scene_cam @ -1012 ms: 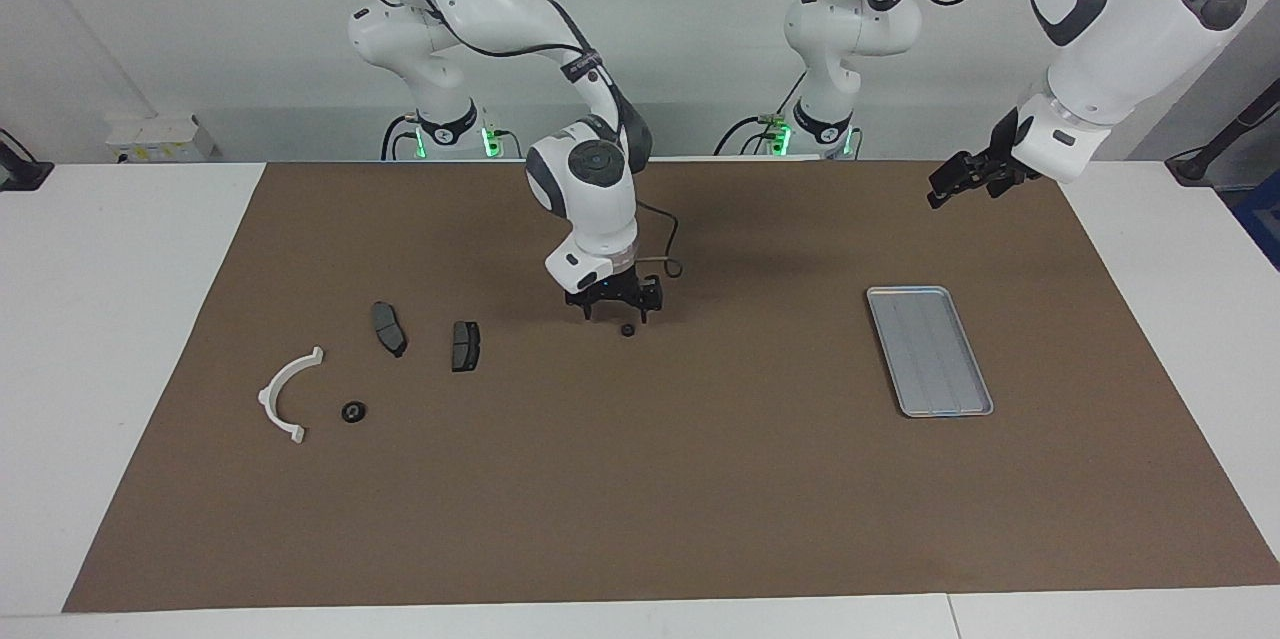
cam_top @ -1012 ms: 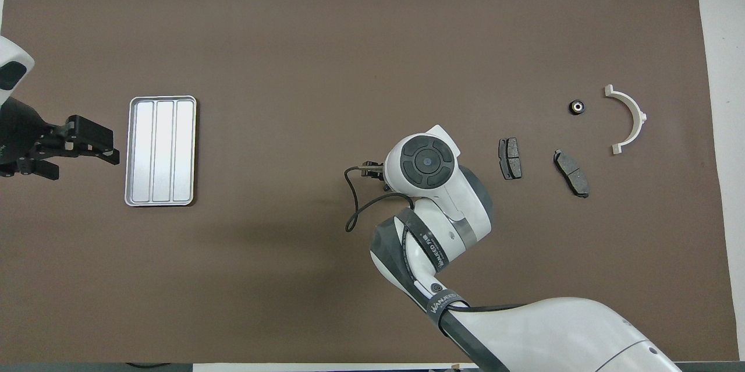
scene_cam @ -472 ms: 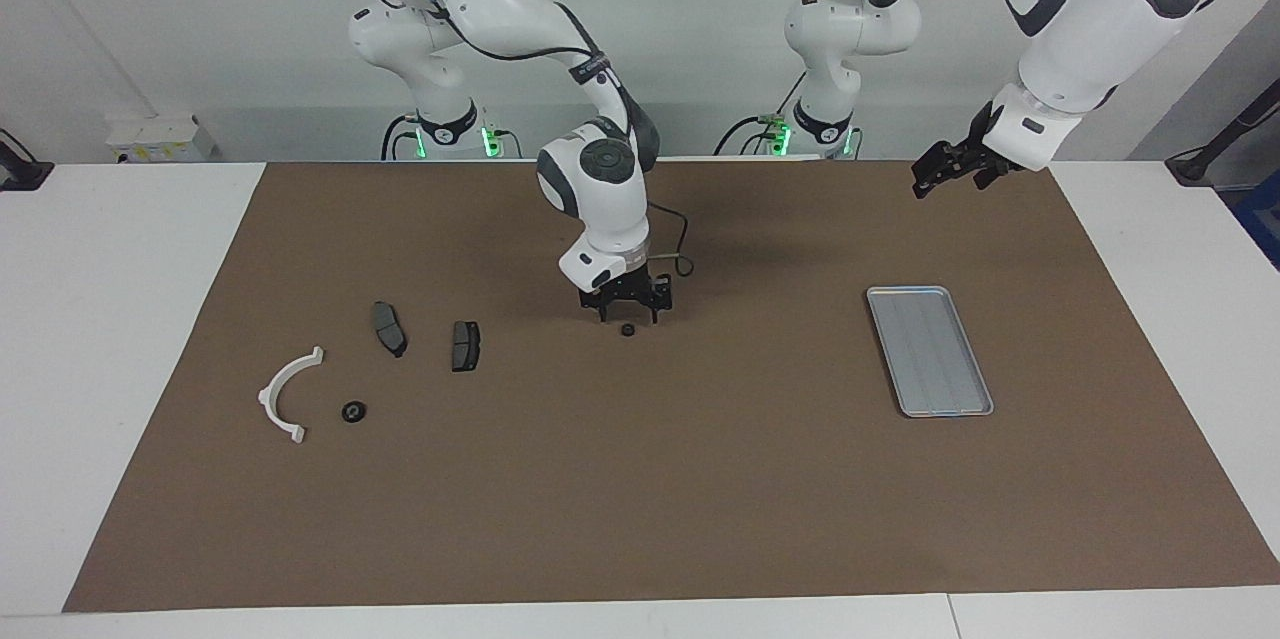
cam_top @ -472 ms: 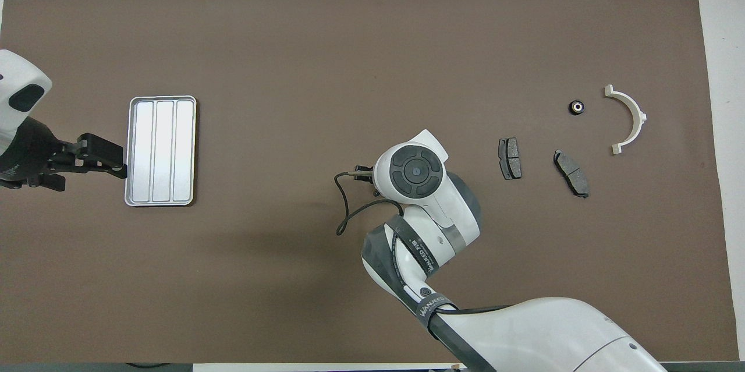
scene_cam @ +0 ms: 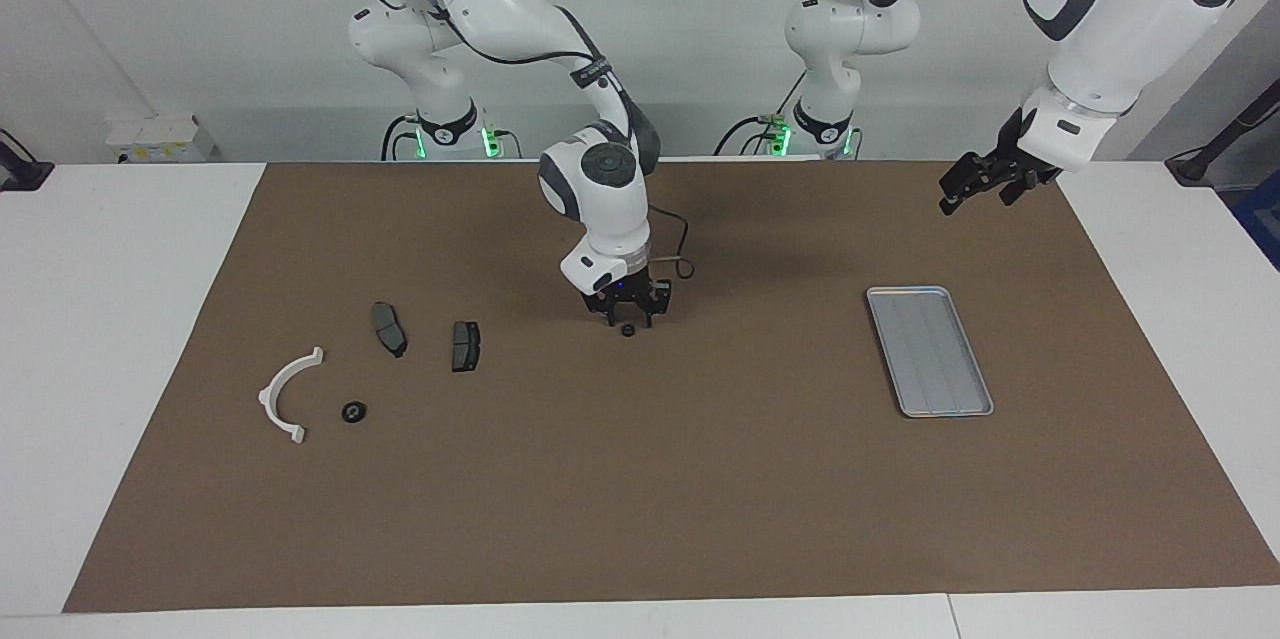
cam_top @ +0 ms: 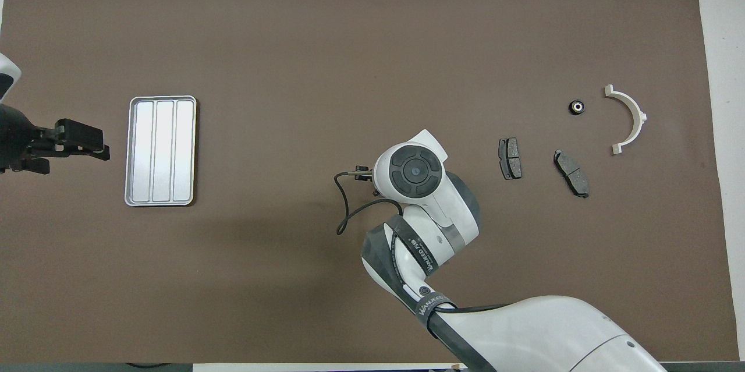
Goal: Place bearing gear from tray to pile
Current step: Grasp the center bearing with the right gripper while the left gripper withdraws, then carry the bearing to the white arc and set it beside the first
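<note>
A small black bearing gear [scene_cam: 627, 329] lies on the brown mat at mid-table, away from the tray. My right gripper [scene_cam: 629, 318] is down over it, open, with a finger on either side; in the overhead view my wrist hides the gear. The silver ribbed tray [scene_cam: 930, 351] [cam_top: 161, 151] holds nothing. The pile has a white half-ring bracket [scene_cam: 268, 395] [cam_top: 640, 116], two dark brake pads [scene_cam: 389, 329] [scene_cam: 465, 346] and a second black gear [scene_cam: 352, 411] [cam_top: 576, 106]. My left gripper [scene_cam: 966, 187] [cam_top: 81, 140] hangs open and empty in the air beside the tray.
The brown mat [scene_cam: 640, 499] covers most of the white table. A black cable [cam_top: 346, 209] loops off my right wrist. The pile lies toward the right arm's end, the tray toward the left arm's end.
My right gripper shifted sideways until it stood over the mid-table gear, then lowered with its fingers narrowing. My left arm stayed nearly still above the tray's end. The gear has not moved.
</note>
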You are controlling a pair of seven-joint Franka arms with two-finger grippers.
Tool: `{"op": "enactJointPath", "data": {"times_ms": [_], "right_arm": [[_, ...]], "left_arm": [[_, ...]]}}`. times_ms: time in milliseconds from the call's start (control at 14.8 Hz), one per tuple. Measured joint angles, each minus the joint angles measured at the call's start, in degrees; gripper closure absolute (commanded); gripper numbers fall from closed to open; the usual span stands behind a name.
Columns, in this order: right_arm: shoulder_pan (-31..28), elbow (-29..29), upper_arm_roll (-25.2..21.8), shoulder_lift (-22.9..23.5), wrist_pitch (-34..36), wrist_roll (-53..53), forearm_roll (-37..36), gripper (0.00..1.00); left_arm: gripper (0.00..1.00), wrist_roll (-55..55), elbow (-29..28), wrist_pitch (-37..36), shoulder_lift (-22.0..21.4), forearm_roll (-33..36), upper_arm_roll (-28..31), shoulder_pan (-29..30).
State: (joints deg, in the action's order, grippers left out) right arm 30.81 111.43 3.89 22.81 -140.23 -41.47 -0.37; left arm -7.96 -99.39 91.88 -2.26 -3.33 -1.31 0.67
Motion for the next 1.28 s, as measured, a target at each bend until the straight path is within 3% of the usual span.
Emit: {"op": "enactJointPath", "data": {"times_ms": [338, 472, 810, 1282], "right_arm": [[-0.56, -0.8, -0.38, -0.15, 0.78, 0.2, -0.07, 1.0], [-2.49, -3.57, -0.76, -0.3, 4.71, 2.65, -0.34, 1.0], [-12.88, -11.09, -0.98, -2.77, 14.4, 18.02, -0.4, 1.0], [-27.63, -11.3, -1.1, -2.74, 14.81, 43.66, -0.32, 1.0]], "left_arm": [[0.0, 0.01, -0.16, 0.36, 0.0, 0.0, -2.79, 1.78], [0.0, 0.02, -0.16, 0.36, 0.0, 0.0, -2.81, 1.88], [0.0, 0.14, 0.0, 0.09, -0.01, 0.08, -5.05, 1.97], [0.0, 0.14, 1.55, -1.5, -0.16, 0.44, -7.03, 1.98]]}}
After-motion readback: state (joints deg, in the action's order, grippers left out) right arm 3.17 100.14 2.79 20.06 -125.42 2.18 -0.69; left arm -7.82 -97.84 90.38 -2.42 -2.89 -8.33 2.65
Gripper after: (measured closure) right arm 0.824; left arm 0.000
